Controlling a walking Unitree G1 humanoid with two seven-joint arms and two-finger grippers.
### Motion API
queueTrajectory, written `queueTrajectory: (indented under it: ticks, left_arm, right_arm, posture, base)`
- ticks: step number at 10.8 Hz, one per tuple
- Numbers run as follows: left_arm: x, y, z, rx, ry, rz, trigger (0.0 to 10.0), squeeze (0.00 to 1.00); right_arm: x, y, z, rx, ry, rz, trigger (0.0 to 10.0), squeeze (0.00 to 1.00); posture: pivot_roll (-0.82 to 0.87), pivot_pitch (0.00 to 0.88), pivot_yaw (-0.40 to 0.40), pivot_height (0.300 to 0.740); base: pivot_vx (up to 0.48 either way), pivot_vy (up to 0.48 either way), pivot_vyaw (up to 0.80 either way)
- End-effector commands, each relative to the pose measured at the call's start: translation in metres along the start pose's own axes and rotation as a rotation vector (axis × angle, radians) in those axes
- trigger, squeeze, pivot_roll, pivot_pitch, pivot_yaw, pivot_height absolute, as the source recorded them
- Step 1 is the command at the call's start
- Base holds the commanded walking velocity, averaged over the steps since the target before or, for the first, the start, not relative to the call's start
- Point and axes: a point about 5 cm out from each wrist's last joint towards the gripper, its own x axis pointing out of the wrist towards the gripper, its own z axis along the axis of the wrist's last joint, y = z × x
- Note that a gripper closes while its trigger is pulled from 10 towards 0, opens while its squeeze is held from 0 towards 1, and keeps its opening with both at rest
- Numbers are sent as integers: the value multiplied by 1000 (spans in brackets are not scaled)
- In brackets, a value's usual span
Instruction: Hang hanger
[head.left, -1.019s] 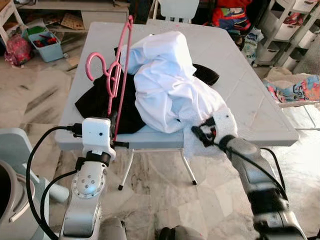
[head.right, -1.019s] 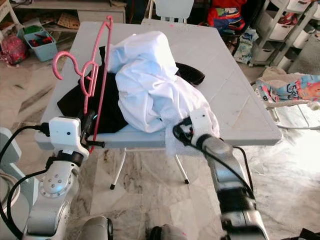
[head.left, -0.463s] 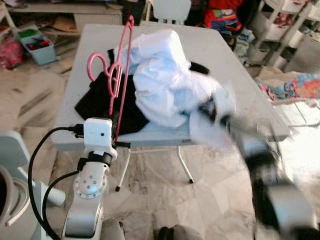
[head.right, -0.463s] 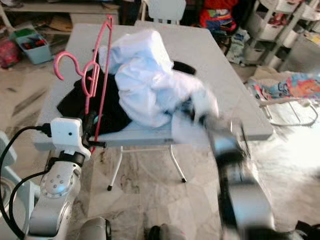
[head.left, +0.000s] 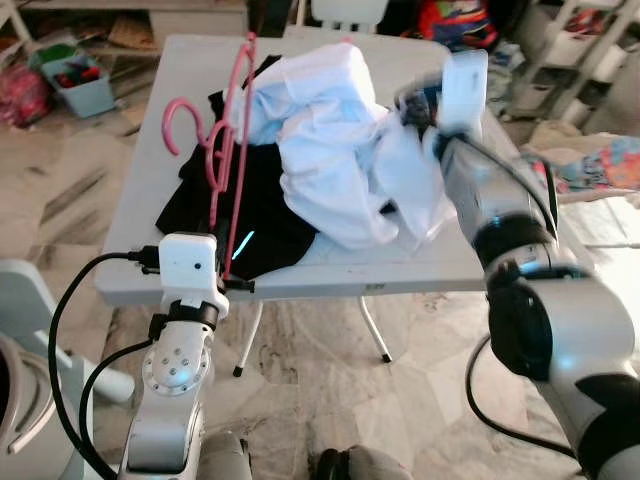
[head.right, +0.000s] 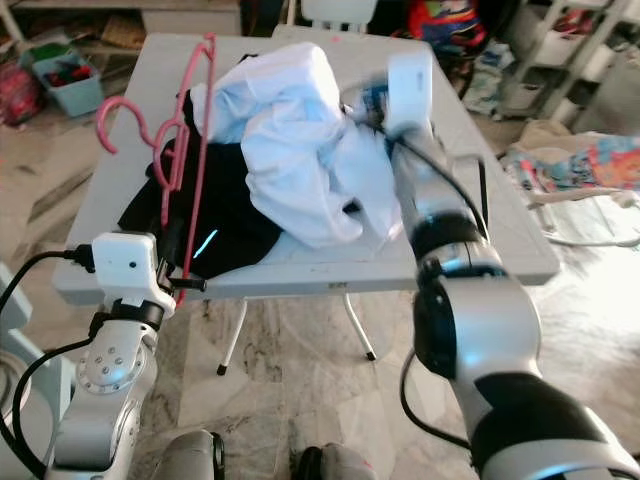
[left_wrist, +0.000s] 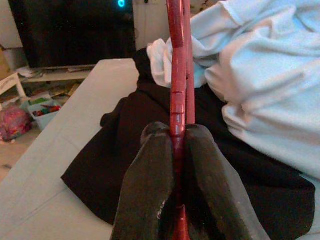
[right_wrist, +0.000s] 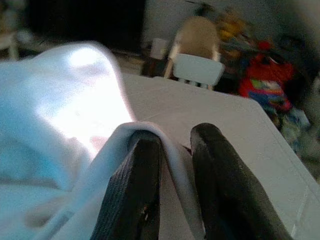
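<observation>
The left end effector (left_wrist: 173, 150) has its two black fingers (left_wrist: 150, 185) pressed together on the lower bar of a pink plastic hanger (head.left: 222, 160), which it holds upright on edge at the near left edge of the table (head.left: 140, 215), the hook curling out to the robot's left above a black garment (head.left: 225, 205). In the left wrist view the pink bar runs straight up from between the fingertips, with the black cloth spread beneath it and white cloth beyond. The right end effector (right_wrist: 175, 150) is raised over the far right part of the table, its fingers pinching a fold of the white shirt (head.left: 335, 150); in the right wrist view the fabric drapes over one finger (right_wrist: 137, 185) and passes down between the two. The shirt is lifted at that edge and hangs in a bunched heap over the middle of the table, its lower part lying on top of the black garment. The silver right arm (head.left: 500, 215) reaches across the table's near right corner, somewhat blurred. The table is a light grey folding one standing on a marbled tile floor (head.left: 400, 400). Beyond it stands a white chair (head.right: 338, 10); a blue bin of toys (head.left: 72, 75) sits on the floor to the far left, and colourful patterned cloth (head.left: 600, 165) lies off to the right.
</observation>
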Motion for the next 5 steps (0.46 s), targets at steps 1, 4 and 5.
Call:
queueTrajectory:
  ticks: [1, 4, 5]
  left_arm:
    - [0, -3, 2, 2, -7, -3, 10000, 0]
    - [-2, -5, 0, -7, 2, -13, 10000, 0]
    - [-1, -8, -1, -11, 4, -26, 10000, 0]
  right_arm:
    - [-1, 11, -11, -82, 44, 76, 10000, 0]
    - [-29, -8, -81, -167, 266, 102, 10000, 1000]
    - [-39, -22, -93, -164, 292, 47, 10000, 1000]
  posture:
    - [127, 57, -107, 740]
    - [107, 57, -107, 740]
    - [100, 54, -110, 740]
  base:
    - [0, 0, 0]
    - [0, 0, 0]
    - [0, 0, 0]
